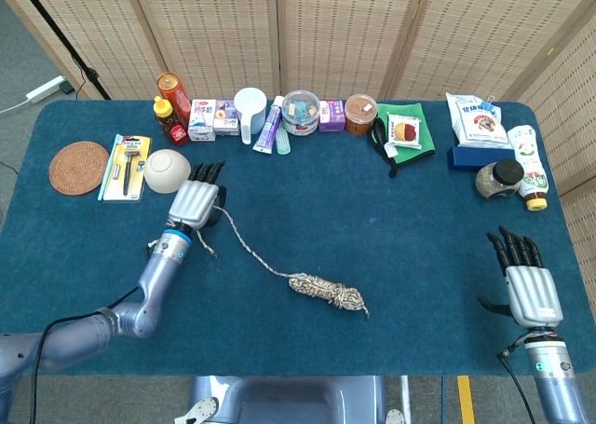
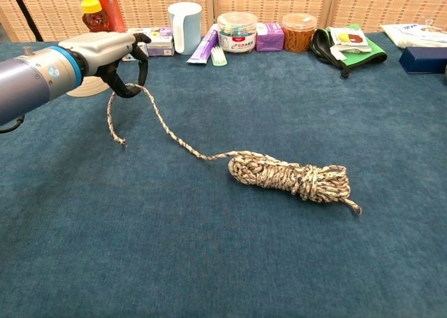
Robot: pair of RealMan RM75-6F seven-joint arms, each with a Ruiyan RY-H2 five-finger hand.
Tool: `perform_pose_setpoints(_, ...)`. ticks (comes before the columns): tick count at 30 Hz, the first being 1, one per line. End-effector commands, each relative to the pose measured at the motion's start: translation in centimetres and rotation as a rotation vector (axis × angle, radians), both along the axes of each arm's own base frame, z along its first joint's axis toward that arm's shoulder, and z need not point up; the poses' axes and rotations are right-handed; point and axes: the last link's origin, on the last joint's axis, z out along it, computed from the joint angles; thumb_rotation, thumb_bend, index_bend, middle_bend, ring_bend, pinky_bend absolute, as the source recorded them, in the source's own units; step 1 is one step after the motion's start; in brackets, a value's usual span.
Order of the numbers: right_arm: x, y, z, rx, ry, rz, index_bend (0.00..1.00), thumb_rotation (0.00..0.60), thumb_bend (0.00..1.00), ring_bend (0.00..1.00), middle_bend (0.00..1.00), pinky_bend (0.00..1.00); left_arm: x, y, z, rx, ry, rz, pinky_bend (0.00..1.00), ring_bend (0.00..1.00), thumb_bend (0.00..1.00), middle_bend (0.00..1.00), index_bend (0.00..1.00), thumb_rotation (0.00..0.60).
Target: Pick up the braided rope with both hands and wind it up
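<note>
Blue-felt tabletop (image 1: 391, 228): left hand (image 1: 195, 203) pinches the braided rope (image 2: 290, 176) near its free end at 10 o'clock of the coiled bundle mid-table, right hand (image 1: 525, 289) idle with fingers apart at 4 o'clock; pickup step, next it should grab the bundle.

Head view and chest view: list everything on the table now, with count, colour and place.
braided rope: 1, tan and dark, coil at centre, loose end to the left
bowl: 1, cream, left
woven coaster: 1, brown, far left
razor pack: 1, yellow, by the coaster
sauce bottles: 2, red and amber, back left
white cup: 1, back row
green pouch: 1, back right
left hand: holds the rope end
right hand: empty, right edge
</note>
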Motion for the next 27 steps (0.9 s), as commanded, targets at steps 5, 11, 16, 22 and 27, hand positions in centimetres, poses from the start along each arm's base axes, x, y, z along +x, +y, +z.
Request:
perform_pose_setpoints(5,2.4,-2.4,-1.3,0.123,0.001,0.079,0.00,0.600,0.00,0.00,0.00,0.00,2.2,-0.1,3.2,0.050,-0.010,-0.054,0.00,0.00,0.37,0.00,0.57,0.600)
perform_pose_setpoints(11,6.0,-4.2,-2.7,0.239,-0.016,0.137,0.00,0.600,0.00,0.00,0.00,0.00,3.3,-0.3,4.4,0.061,-0.029,-0.068,0.00,0.00,0.37,0.00,0.57,0.600)
perform_pose_setpoints(16,8.7,-5.3,-4.6,0.333,0.007,0.177,0.00,0.600,0.00,0.00,0.00,0.00,4.3,0.1,4.7,0.070,-0.062,-0.079,0.00,0.00,0.37,0.00,0.57,0.600)
perform_pose_setpoints(22,10.7,-5.6,-5.6,0.401,0.021,0.206,0.00,0.600,0.00,0.00,0.00,0.00,5.0,0.3,5.2,0.078,-0.070,-0.089,0.00,0.00,0.37,0.00,0.57,0.600)
perform_pose_setpoints(27,12.3,-4.8,-6.0,0.455,-0.018,0.223,0.00,0.600,0.00,0.00,0.00,0.00,5.3,0.3,5.4,0.078,-0.070,-0.098,0.00,0.00,0.37,0.00,0.57,0.600)
